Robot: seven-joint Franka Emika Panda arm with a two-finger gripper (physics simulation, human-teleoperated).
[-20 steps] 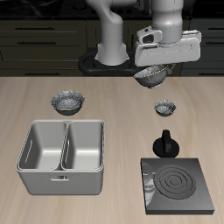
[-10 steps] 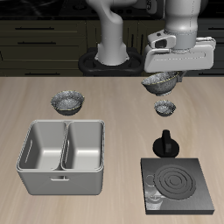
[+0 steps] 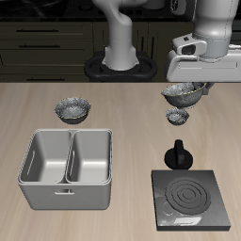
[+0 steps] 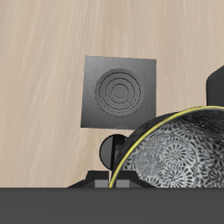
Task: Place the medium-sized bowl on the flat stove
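Writing: none legible on any item in either view.
Count: three speckled bowls, one stove slab, one knobbed pot, one double-basin tray.
Gripper (image 3: 185, 88): clamped on the rim of the medium-sized bowl (image 3: 183, 94), carrying it in the air above the table (image 3: 122, 113), far side.
Medium-sized bowl: round, shiny grey-silver, dark lacy speckle on a pale inside; wrist view shows a thin yellow-green rim line. It hangs just above the smallest bowl (image 3: 177, 117), clear of it.
Smallest bowl: same pattern, on the tabletop, beyond the pot.
Larger bowl (image 3: 72, 110): same pattern, on the table beyond the tray, well apart from the others.
Flat stove (image 3: 190, 197): square, flat, black-grey, concentric raised rings at centre; near the front edge, nothing on it.
Pot (image 3: 177, 154): small, black, knobbed lid; just beyond the stove.
Tray (image 3: 68, 168): grey, two rectangular basins.
Table: pale wood grain.
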